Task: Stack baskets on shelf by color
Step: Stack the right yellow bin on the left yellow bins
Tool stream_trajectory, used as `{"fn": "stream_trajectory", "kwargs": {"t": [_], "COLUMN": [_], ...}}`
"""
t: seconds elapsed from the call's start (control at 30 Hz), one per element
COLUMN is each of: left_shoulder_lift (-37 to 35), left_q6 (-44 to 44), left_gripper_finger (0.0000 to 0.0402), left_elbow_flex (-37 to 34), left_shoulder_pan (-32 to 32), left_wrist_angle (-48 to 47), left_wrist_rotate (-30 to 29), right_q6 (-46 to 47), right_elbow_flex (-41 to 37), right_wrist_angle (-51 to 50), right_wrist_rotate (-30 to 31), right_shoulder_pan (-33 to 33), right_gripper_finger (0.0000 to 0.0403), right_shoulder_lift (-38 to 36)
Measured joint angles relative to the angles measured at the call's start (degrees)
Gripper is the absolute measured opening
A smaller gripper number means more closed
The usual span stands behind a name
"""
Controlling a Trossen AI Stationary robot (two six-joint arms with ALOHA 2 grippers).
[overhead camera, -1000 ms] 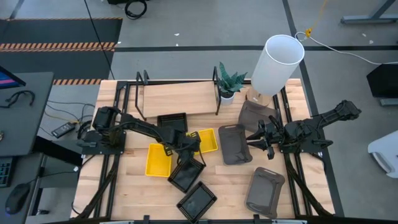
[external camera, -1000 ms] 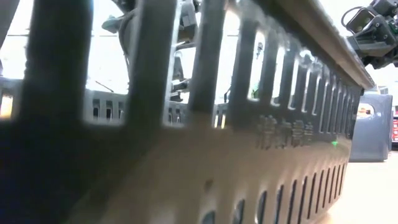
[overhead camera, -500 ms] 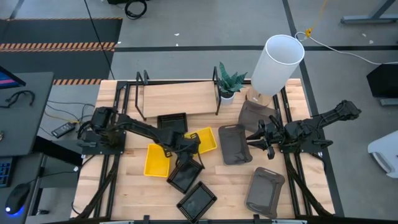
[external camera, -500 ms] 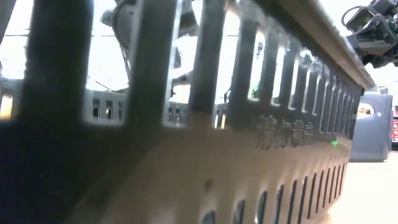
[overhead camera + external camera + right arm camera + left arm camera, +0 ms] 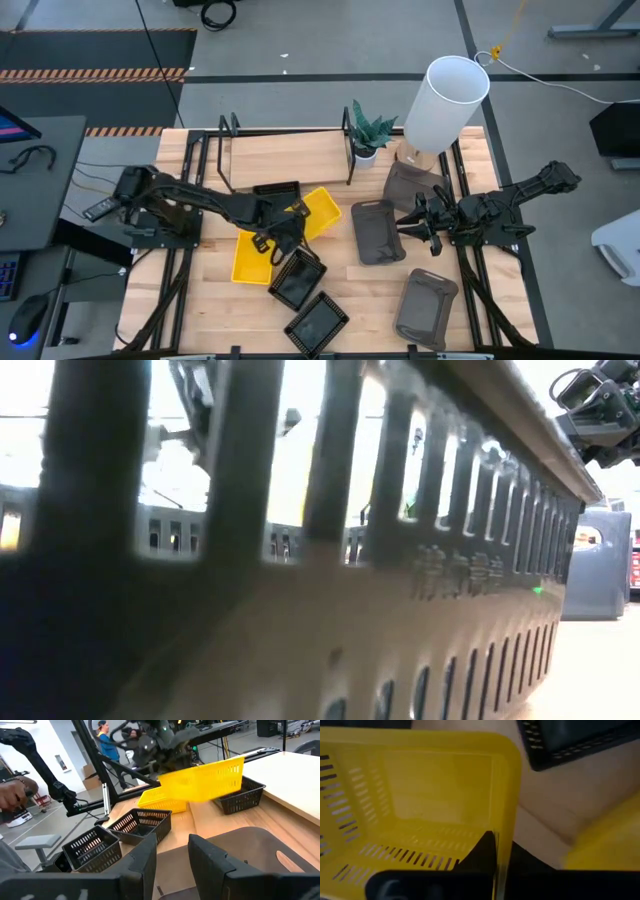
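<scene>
Holding: your left gripper (image 5: 283,226) is clamped on one yellow basket (image 5: 312,213), tilted near the middle of the table. Right gripper (image 5: 414,224) waits over a grey basket (image 5: 376,233), fingers seemingly apart. Shelf (image 5: 285,159): empty; all stacking remains.

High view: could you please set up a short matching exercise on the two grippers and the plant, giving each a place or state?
Things:
1. left gripper
2. right gripper
3. plant

Places or states:
a. open, at a grey basket
b. between the shelf and the lamp shade
c. shut on a tilted yellow basket

Pairs: 1-c, 2-a, 3-b.
</scene>
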Motion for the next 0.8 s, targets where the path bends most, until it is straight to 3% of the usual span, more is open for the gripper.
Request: {"fn": "stream_trajectory", "kwargs": {"t": [0.3,0.8], "left_shoulder_lift": [-7.16,-9.51], "left_q6": [-25.43,-59.81], "left_gripper_finger": [0.0005,0.0005], "left_elbow_flex": [0.00,0.00], "left_shoulder_pan": [-0.82,-14.91], "left_wrist_angle": [-11.33,-22.54], "left_wrist_rotate": [10.92,11.33], "right_q6": [0.01,0.00], "right_elbow_flex": [-0.01,-0.01], "right_wrist_angle": [0.01,0.00], "right_wrist_rotate": [0.00,-0.01], "right_shoulder_pan": [0.01,-0.01], "right_gripper_finger": [0.0119,0.0119], "right_shoulder_lift": [0.00,0.00]}}
